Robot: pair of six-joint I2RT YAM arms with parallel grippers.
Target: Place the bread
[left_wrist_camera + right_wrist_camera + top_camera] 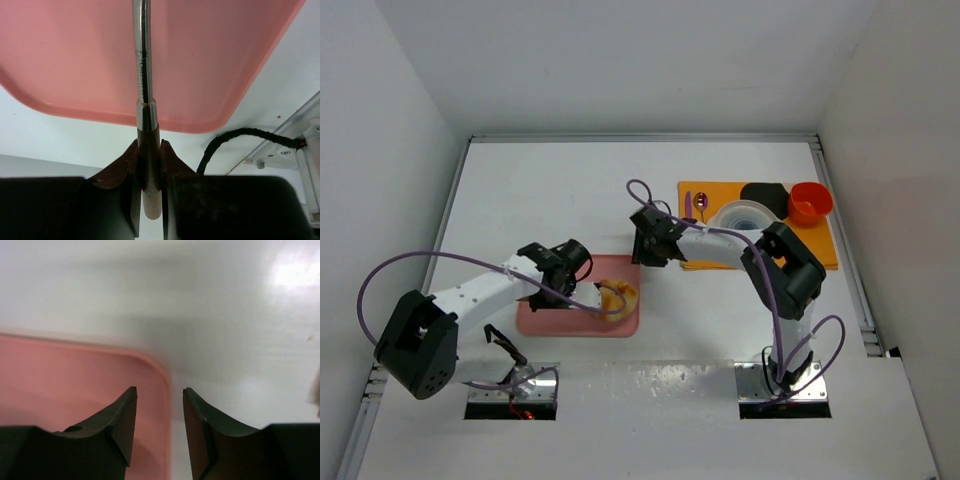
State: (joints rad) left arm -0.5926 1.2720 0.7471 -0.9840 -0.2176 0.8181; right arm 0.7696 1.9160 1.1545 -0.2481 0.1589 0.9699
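Observation:
The bread [619, 294], a small golden-brown bun, is held up over the right part of a pink tray [545, 320]. My left gripper [560, 290] is shut on the handle of a metal utensil [592, 300], whose far end carries the bread. In the left wrist view the gripper [149, 145] clamps the utensil's shaft [143, 75], which runs out over the tray [215, 75]; the bread is out of that view. My right gripper [648, 256] is open and empty over the tray's far right corner. In the right wrist view the gripper [159, 390] straddles the tray's rim [162, 371].
An orange mat [820, 250] at the right holds a purple spoon [701, 204], a clear bowl [745, 215], a black item [765, 193] and a red cup [810, 202]. White walls close in the table on three sides. A black cable [225, 140] lies near the left base.

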